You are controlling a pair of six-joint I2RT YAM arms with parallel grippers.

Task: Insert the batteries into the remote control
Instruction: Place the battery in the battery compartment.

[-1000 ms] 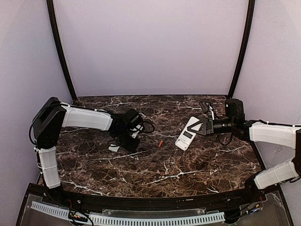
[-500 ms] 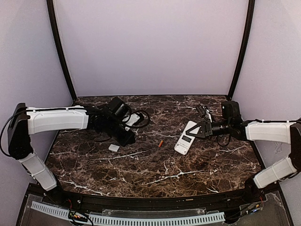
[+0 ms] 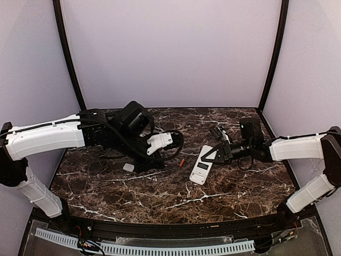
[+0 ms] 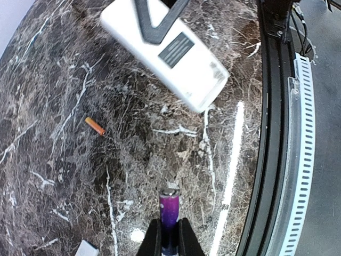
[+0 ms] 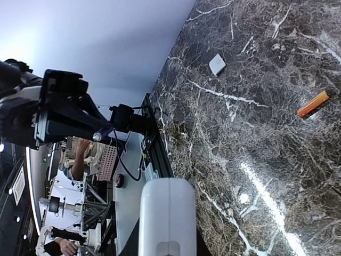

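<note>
My left gripper (image 4: 169, 240) is shut on the dark purple battery (image 4: 169, 212), whose metal tip points out past the fingers, above the marble. The orange battery (image 4: 95, 126) lies loose on the table (image 3: 181, 161) between the two grippers. My right gripper (image 3: 214, 152) is shut on the far end of the white remote control (image 3: 202, 164), held back side up with a dark rectangular recess (image 4: 176, 49) showing. In the right wrist view the remote control (image 5: 167, 213) fills the lower middle and the left gripper's purple battery (image 5: 101, 134) shows beyond it.
A small white flat piece (image 3: 128, 167) lies on the dark marble table (image 3: 176, 200) to the left of the left gripper. Black frame posts stand at the back corners. The table's black front rail (image 4: 274, 133) runs along the near edge, in front of the left gripper.
My left arm has swung right and toward the middle with the purple battery. My right gripper has carried the remote control left and nearer. The orange battery and the white piece have stayed put.
</note>
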